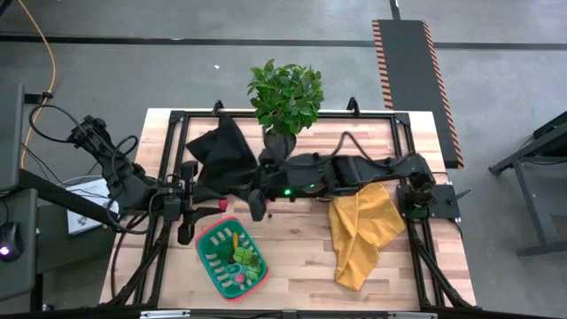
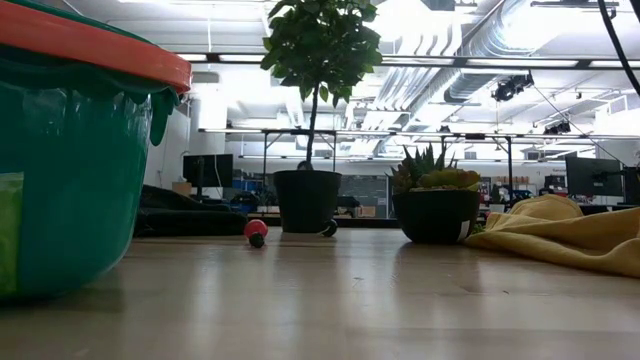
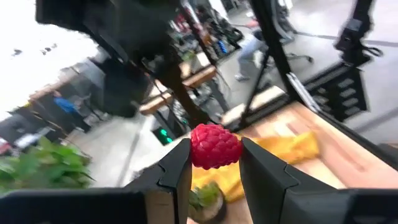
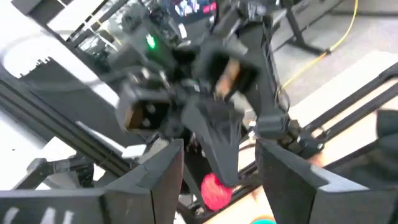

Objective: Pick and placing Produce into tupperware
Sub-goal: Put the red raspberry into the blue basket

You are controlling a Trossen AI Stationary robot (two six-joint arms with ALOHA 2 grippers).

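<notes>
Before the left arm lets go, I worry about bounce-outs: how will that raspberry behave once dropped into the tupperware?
The raspberry looks round and small, so it may roll. Its bumpy skin probably gives the left gripper a firm hold. The tupperware has raised walls, which should likely contain it.

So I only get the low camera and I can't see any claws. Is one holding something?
Observer: Yes, the left claw is pinching a bumpy red toy raspberry.
Operator: Where's the other claw?
Observer: The right claw is open, facing the left one close up, near the far side of the shallow green red-rimmed plastic tupperware.
Operator: Is the tub empty?
Observer: No, a few small toy produce pieces lie inside.
</notes>
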